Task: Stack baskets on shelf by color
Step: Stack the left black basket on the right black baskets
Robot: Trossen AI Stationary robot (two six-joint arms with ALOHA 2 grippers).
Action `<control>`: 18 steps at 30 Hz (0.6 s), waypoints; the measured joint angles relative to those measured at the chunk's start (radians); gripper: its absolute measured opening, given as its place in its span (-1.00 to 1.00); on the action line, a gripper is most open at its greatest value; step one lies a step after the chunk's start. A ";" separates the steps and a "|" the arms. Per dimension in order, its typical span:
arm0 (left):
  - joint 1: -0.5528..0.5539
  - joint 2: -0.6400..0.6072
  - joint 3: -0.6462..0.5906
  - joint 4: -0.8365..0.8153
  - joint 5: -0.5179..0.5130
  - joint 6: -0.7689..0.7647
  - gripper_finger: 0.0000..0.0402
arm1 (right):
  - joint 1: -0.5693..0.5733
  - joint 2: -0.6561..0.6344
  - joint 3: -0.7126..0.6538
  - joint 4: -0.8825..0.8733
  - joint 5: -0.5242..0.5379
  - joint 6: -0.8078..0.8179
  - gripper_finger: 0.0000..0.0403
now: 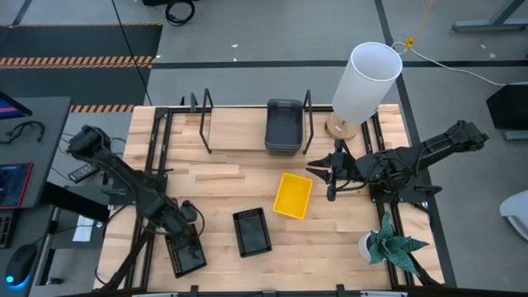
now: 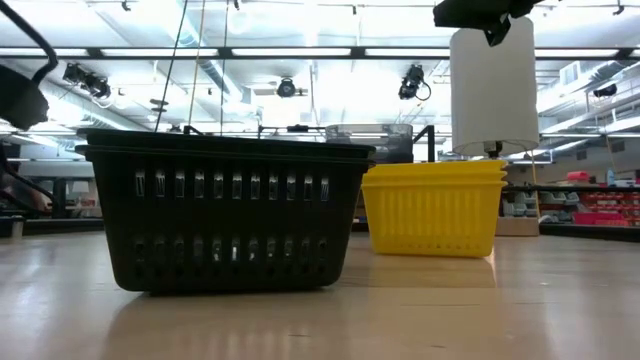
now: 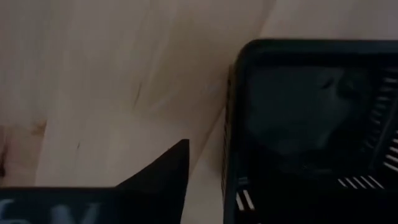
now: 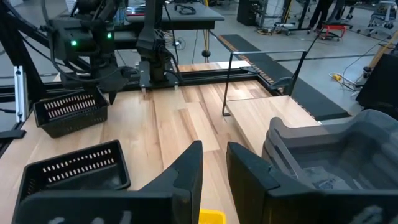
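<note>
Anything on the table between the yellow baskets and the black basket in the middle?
No. Between the yellow baskets and that black basket only bare tabletop shows in the high view.

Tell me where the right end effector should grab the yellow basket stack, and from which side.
Grip the rim of the yellow basket stack along the long edge nearest the right end effector, coming down from above. It lies open-side up and skewed on the table, so one finger can drop inside the wall and one outside. Turn the wrist to match that skew.
</note>
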 joint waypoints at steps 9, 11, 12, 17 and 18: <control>0.000 0.015 0.004 0.001 0.032 -0.074 -0.87 | 0.000 0.000 0.000 0.000 0.022 -0.002 -0.62; 0.001 0.016 0.021 -0.006 0.028 -0.074 -0.95 | 0.000 0.000 0.000 0.000 0.022 -0.002 -0.62; 0.004 0.016 0.036 -0.014 0.025 -0.072 -0.95 | 0.000 0.000 0.000 0.000 0.022 -0.002 -0.62; 0.041 0.016 0.153 -0.108 -0.043 -0.013 -0.97 | 0.000 0.001 0.000 0.000 0.022 -0.002 -0.62; 0.051 0.016 0.179 -0.130 -0.060 0.006 -0.97 | 0.000 0.001 0.000 0.000 0.022 -0.002 -0.62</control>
